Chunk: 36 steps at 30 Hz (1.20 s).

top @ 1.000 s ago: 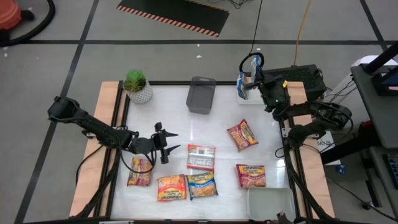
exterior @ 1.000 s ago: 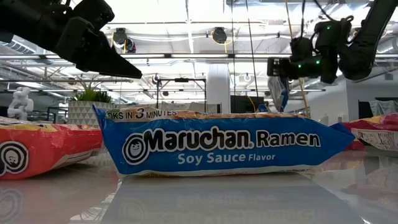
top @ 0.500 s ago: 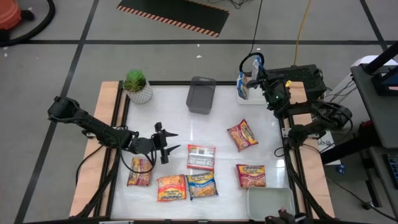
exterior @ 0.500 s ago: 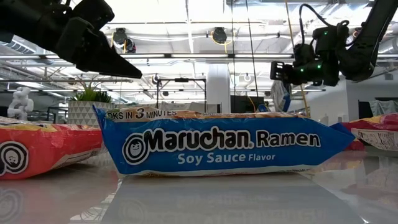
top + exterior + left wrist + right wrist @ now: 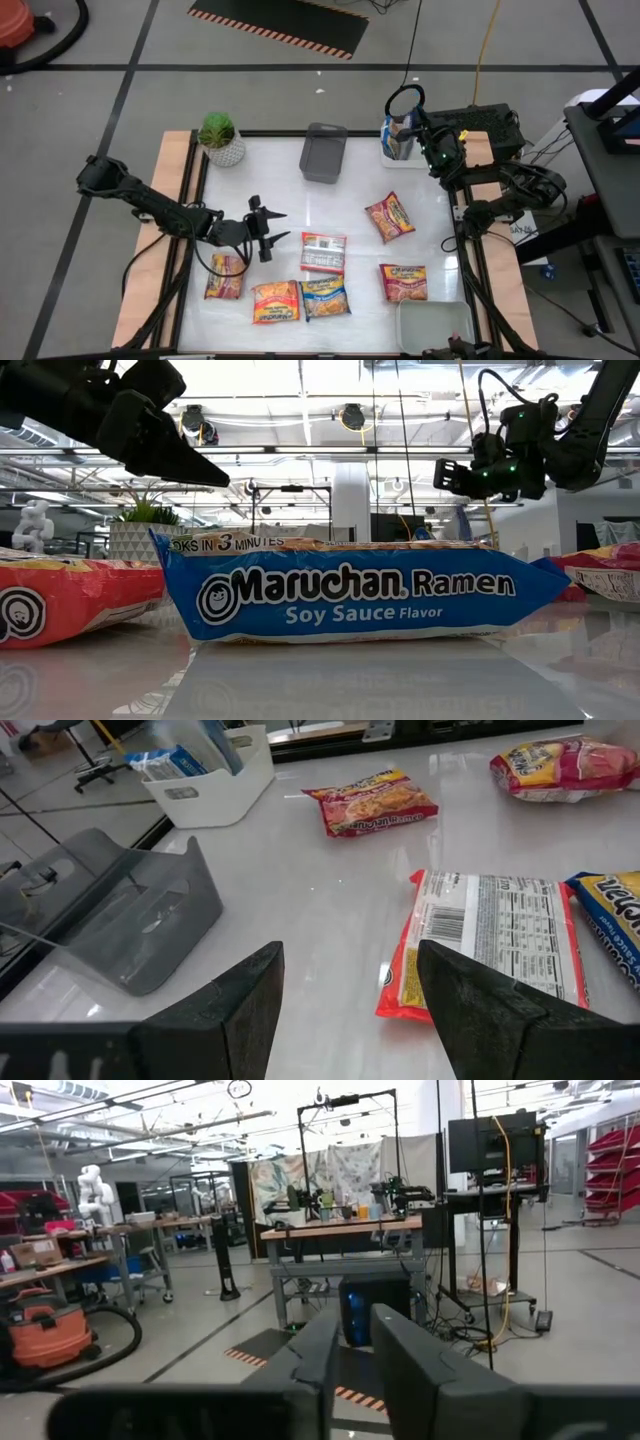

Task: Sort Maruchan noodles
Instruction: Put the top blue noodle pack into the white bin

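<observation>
Right claw (image 5: 418,135) above white tray (image 5: 398,157), fingers slightly parted, empty.
Blue packet (image 5: 400,138) stands upright in that tray. Left claw (image 5: 273,229) hovers with fingers apart beside the white-and-red packet (image 5: 323,253); five more packets lie on the surface (image 5: 350,200).

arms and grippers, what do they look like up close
Both arms are dark, jointed links with black cables looped alongside. The left gripper has two broad, matte black wedge-shaped fingers. The right gripper is black and blocky, with small green lights glowing on its wrist.
</observation>
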Each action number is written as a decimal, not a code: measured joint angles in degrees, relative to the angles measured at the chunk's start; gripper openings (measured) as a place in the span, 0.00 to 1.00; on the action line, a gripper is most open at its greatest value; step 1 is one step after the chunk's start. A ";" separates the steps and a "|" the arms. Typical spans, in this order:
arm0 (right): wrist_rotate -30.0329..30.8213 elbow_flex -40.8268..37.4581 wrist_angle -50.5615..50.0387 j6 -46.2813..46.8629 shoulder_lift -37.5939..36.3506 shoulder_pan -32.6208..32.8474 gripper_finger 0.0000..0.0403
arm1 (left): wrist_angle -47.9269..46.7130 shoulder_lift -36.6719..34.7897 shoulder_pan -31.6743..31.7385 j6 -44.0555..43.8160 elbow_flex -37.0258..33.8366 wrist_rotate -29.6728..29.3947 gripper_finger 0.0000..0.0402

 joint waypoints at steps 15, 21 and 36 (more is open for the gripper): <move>0.19 0.00 -4.27 2.85 -0.02 6.15 0.47 | -0.04 0.00 0.00 -1.17 0.00 0.04 0.59; 6.34 -0.02 -8.63 0.78 -0.02 10.20 0.50 | -0.10 0.00 0.00 -2.62 0.00 0.07 0.59; 29.21 17.65 -74.27 4.03 -10.78 15.97 0.28 | -0.16 0.00 0.00 -3.87 0.00 0.17 0.59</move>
